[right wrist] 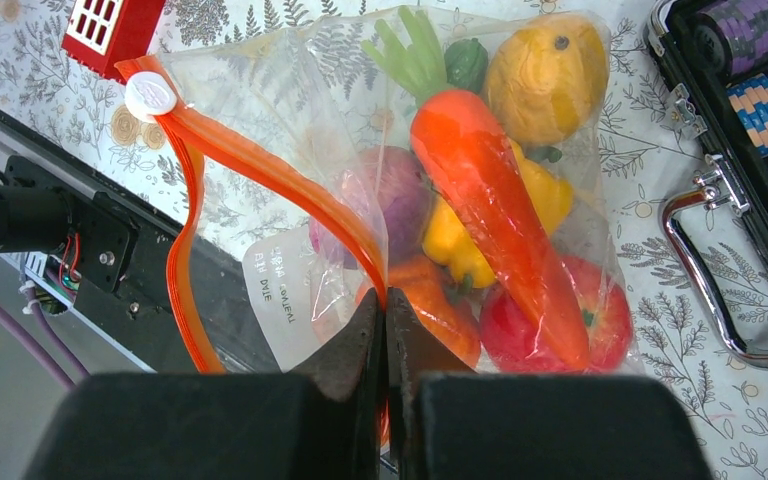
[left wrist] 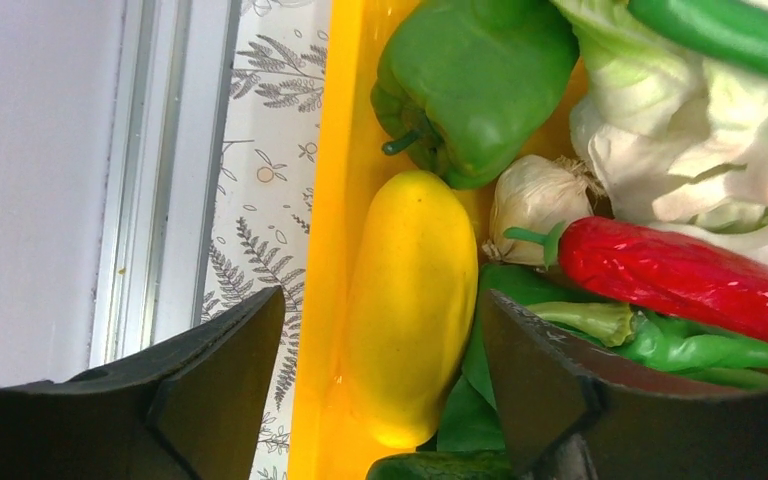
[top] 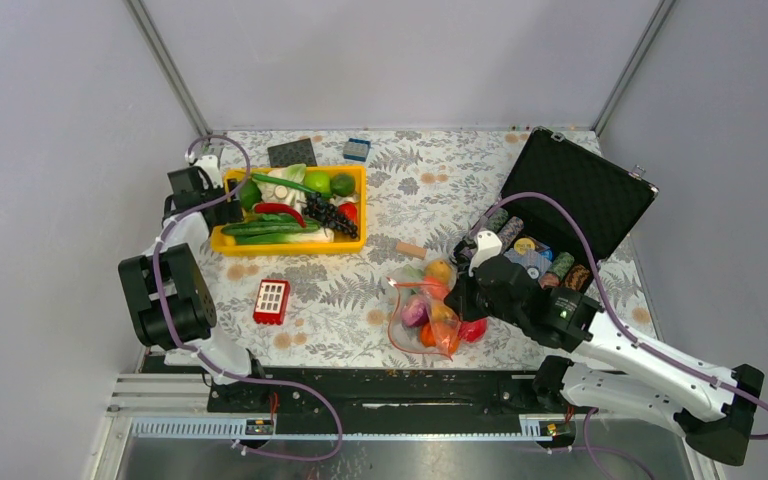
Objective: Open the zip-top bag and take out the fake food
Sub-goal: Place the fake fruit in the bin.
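The zip-top bag (top: pixel 425 312) lies at the near middle of the table, just left of my right gripper (top: pixel 468 296). In the right wrist view the bag (right wrist: pixel 290 180) has its mouth spread, the two halves of the red-orange zip strip (right wrist: pixel 260 165) parting from the white slider (right wrist: pixel 150 97). My right gripper (right wrist: pixel 386 310) is shut on one half of the strip. Inside are a carrot (right wrist: pixel 485 190), red apple (right wrist: pixel 560 320), yellow-orange round fruit (right wrist: pixel 545 75), purple onion (right wrist: pixel 400 195), yellow pepper (right wrist: pixel 460 240) and pumpkin (right wrist: pixel 435 310). My left gripper (top: pixel 222 210) (left wrist: pixel 380 300) is open over the yellow bin.
The yellow bin (top: pixel 290 245) holds vegetables, with a yellow squash (left wrist: pixel 410 300) between my left fingers. An open black case (top: pixel 580 190) with poker chip rolls stands right of the bag. A red toy (top: pixel 271 300), dark tile (top: pixel 292 152) and blue block (top: pixel 357 149) lie around.
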